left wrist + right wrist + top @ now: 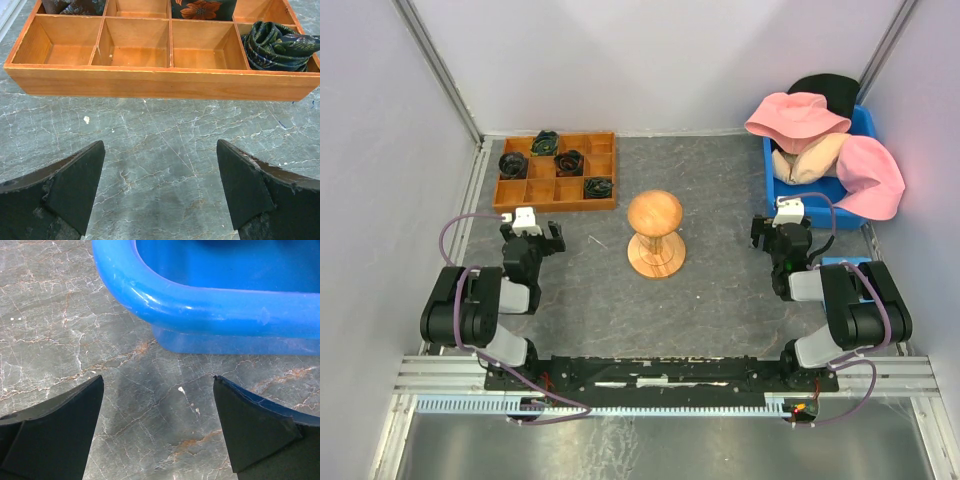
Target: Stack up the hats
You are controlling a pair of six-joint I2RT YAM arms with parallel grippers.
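Several hats are piled in a blue bin [865, 122] at the back right: a pink hat [795, 115] on top, a second pink hat [873, 177] draped over the bin's right side, a beige hat [808, 160] under them and a black hat [828, 88] at the back. My right gripper [786, 228] stands open just in front of the bin, whose blue rim [210, 307] crosses the top right of the right wrist view; nothing is between its fingers [65, 430]. My left gripper [530, 232] is open over bare table in front of the wooden tray [160, 82].
A mushroom-shaped wooden stand [656, 234] is upright mid-table between the arms. The compartmented wooden tray [557, 172] at back left holds dark coiled bundles [280, 45]. White walls enclose the grey marbled table on three sides.
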